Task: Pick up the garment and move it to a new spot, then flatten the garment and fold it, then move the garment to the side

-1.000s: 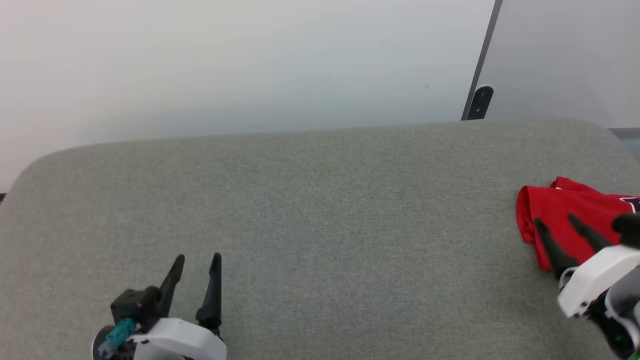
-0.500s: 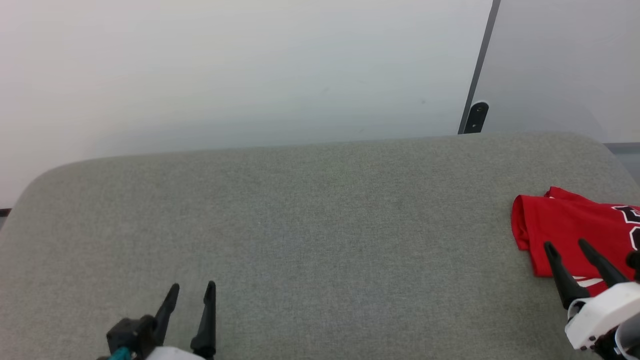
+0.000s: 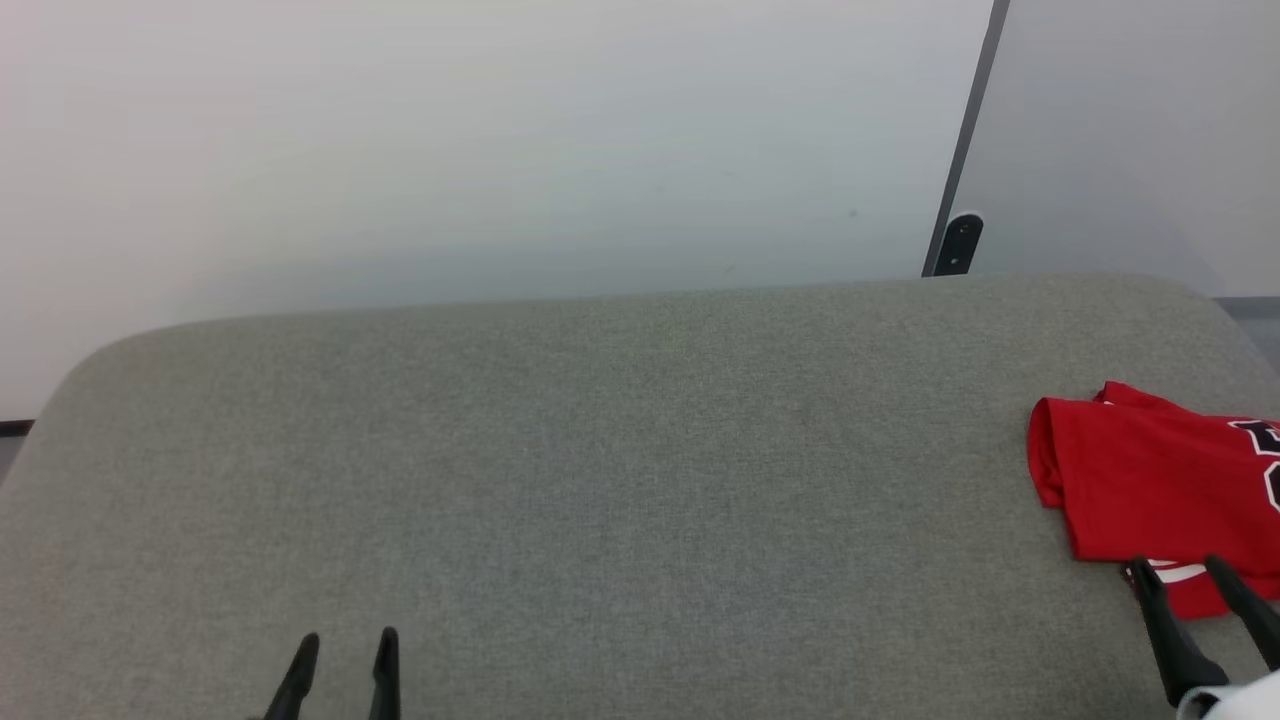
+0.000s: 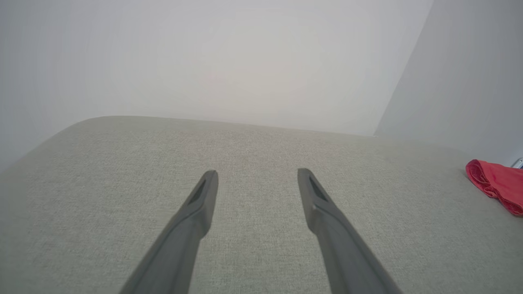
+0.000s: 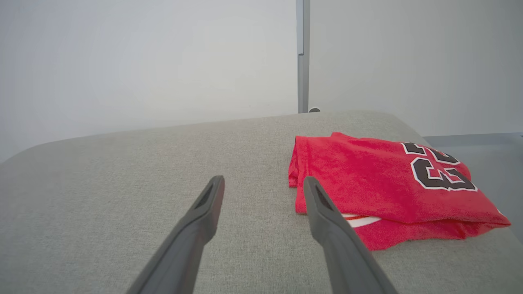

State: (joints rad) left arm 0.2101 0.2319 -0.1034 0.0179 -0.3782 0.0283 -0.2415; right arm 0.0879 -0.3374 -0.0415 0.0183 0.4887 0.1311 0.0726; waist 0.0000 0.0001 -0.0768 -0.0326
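1. The garment, a red T-shirt with black-and-white chest lettering, is lying folded at the right end of the grey upholstered seat. It is running off the right edge of the head view.
2. The right gripper is standing with its two dark fingers spread wide and nothing between them. In the head view its tips are showing over the garment's near edge, where a strip of white trim is peeking out.
3. In the right wrist view, the garment is sitting ahead and to the right of that gripper's line. The right-hand finger is pointing at the folded corner, and the left one is aiming at bare cushion. Whether a finger is touching the cloth is not showing.
4. The garment's long axis is running across that view, from the rolled fold beside the finger out to the lettered end.
5. The left gripper is also hanging released and empty, well apart from the garment, over bare cushion.
6. Judging by this, the right arm is sitting far nearer, so any further nudge is falling to it. The shirt is already looking folded and set aside.
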